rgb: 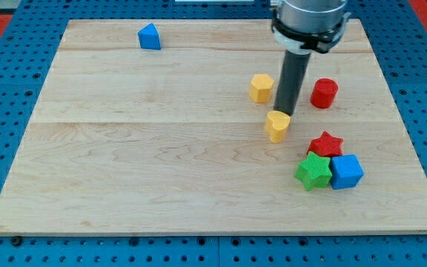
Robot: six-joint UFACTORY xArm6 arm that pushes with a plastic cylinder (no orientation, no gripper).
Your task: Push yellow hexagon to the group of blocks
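Standing upright near the view's upper right, the dark rod descends from a grey collar that the top edge cuts off; no gripper is fitted, so nothing opens or closes here.

- My tip (pixel 283 113): lower end of the rod, just at the top edge of the yellow heart-shaped block (pixel 277 126), seemingly touching it; actual contact cannot be confirmed.
- Yellow hexagon (pixel 261 87): just to the view's left of the rod, close beside it but apart, above and slightly left of the yellow heart-shaped block. It stands well apart from the group lower right.
- Red cylinder (pixel 323 93): to the view's right of the rod, near it, alone.
- Group of three, lower right, packed together: red star (pixel 325 144) at the top, green star (pixel 313 171) lower left, blue cube (pixel 346 171) lower right. The green star and blue cube overlap the red star's lower points, hiding them.
- Blue block (pixel 149 36): far upper left, well apart from everything; shape roughly triangular, hard to make out exactly.
- Counter (pixel 161 163): pale wooden board of joined planks, with faint seams running across it.
- Surround: blue perforated base (pixel 6 148) on all sides; a red patch at the view's upper right corner, cut off.
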